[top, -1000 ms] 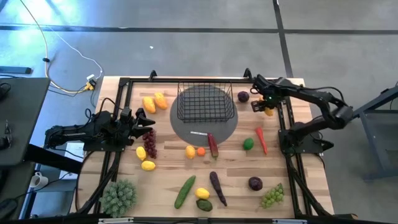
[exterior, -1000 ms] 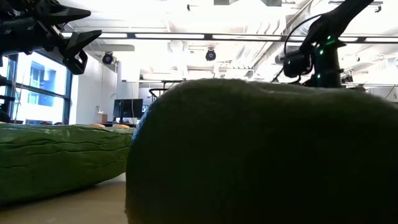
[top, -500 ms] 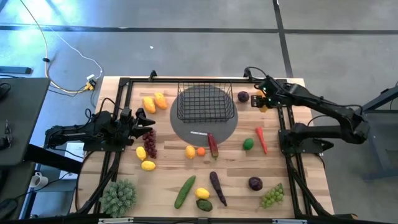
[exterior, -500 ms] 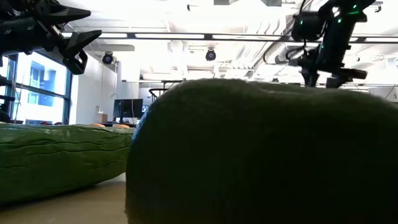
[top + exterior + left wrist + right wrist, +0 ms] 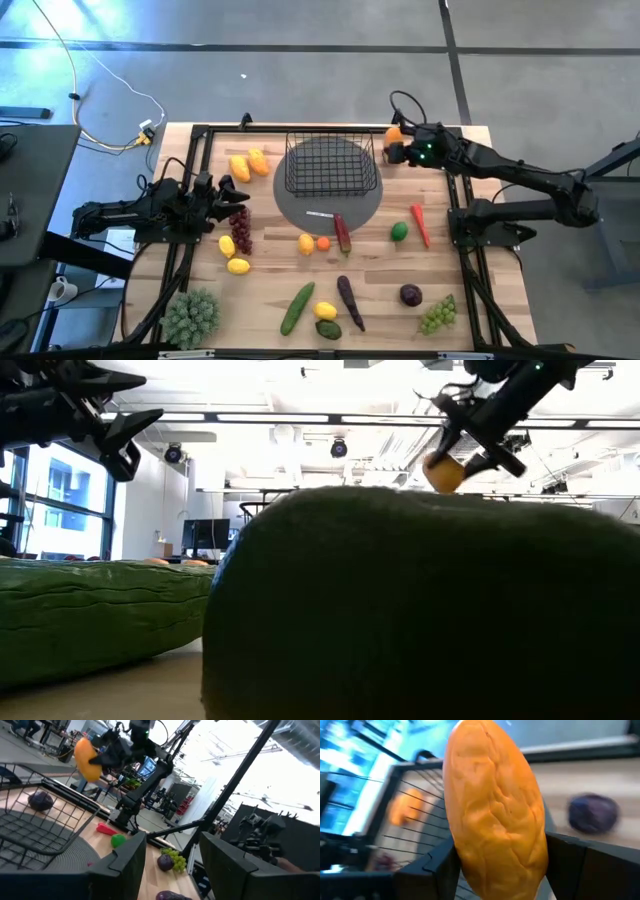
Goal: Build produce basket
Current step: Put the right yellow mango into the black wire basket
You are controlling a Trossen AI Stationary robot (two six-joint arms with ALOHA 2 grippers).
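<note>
The black wire basket (image 5: 332, 165) stands on a grey round disc (image 5: 330, 205) at the table's far middle. My right gripper (image 5: 402, 148) hovers by the basket's far right corner, shut on an orange-yellow fruit (image 5: 394, 132), which also shows in the right wrist view (image 5: 492, 815) and the low view (image 5: 443, 472). A purple plum (image 5: 594, 813) lies on the table below it. My left gripper (image 5: 226, 196) waits open at the table's left side, with nothing between its fingers (image 5: 131, 865). My right gripper pinches the orange-yellow fruit's lower half (image 5: 485, 870) between its two fingers (image 5: 437, 867), one on each long side. The fruit's longer part sticks out past the fingertips. The fingers slant down from the table's right. The fruit is lifted clear of the table.
Loose produce covers the table: orange-yellow fruits (image 5: 249, 163) left of the basket, purple grapes (image 5: 241, 228), a red chili (image 5: 420, 223), a lime (image 5: 399, 232), a cucumber (image 5: 297, 307), an eggplant (image 5: 350, 302) and green grapes (image 5: 438, 315). A dark green thing (image 5: 420, 610) fills the low view.
My right gripper has risen from the table's right side with the orange-yellow fruit and swung toward the far edge and the basket's far right corner. It has tipped from pointing steeply down to a shallower slant. The fruit is now lifted clear.
</note>
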